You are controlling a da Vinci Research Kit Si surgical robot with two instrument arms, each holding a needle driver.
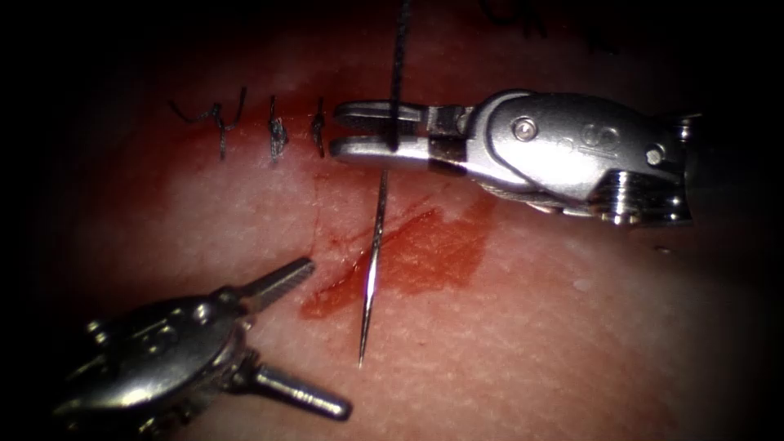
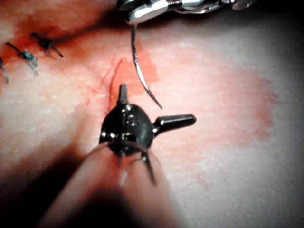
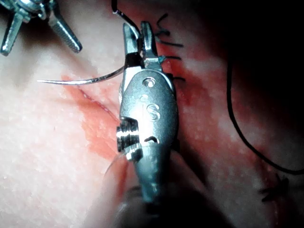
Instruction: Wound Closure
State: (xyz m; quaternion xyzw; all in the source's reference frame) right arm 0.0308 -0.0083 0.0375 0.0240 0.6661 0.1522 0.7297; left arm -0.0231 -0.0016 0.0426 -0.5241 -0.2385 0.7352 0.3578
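Bench closure of a cut in the tissue. The right tool enters from the right and holds the curved needle near its swaged end, its two jaws closed on the steel with a narrow slot visible between them. The needle hangs free of the tissue, its body curving down over the open part of the cut and its point lying above the surface on the cut's right side (the right wrist view confirms the point is in the air, not buried). The thread runs from the held end of the needle up toward the far edge of the tissue. The left tool sits toward the near left corner of the tissue with its jaws spread wide and holding nothing; one jaw points at the cut, the other lies along the near edge.

Three tied stitches with short cut ends stand along the closed stretch of the cut, left of the right tool. Red fluid pools beside the open stretch.

Hazards, as judged from this position: a grip so near the swage gives little control of the point, so the needle may swivel in the jaws; the slack thread could catch on the jaws or on the nearest stitch; the fluid may obscure the cut's edge.
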